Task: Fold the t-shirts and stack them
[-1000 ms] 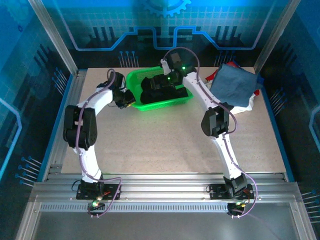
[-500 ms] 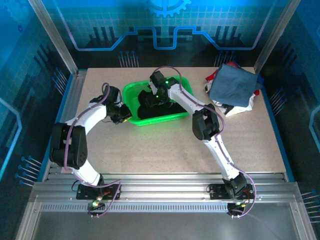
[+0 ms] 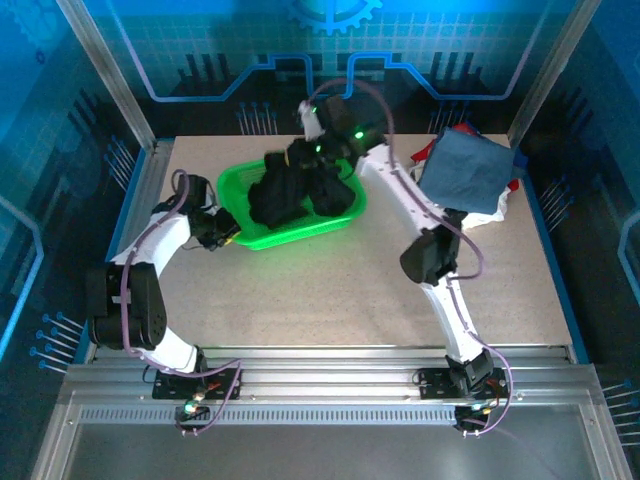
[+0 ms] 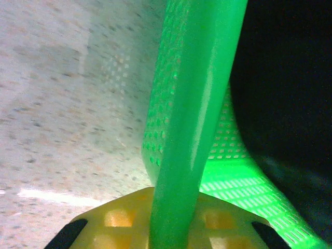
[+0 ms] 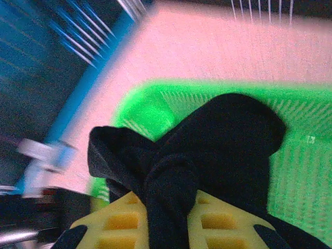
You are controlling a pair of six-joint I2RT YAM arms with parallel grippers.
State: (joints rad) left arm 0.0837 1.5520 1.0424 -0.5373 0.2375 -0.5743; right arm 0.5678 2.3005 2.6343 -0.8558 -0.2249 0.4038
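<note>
One black tee (image 5: 228,140) (bunched) hangs from right gripper (image 5: 166,223) above basket (image 3: 300,236).

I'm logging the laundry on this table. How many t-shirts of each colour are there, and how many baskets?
Black t-shirt: 1
Slate-blue t-shirt: 1
Red t-shirt: 1
White t-shirt: 1
Green basket: 1
Total: 5
</note>
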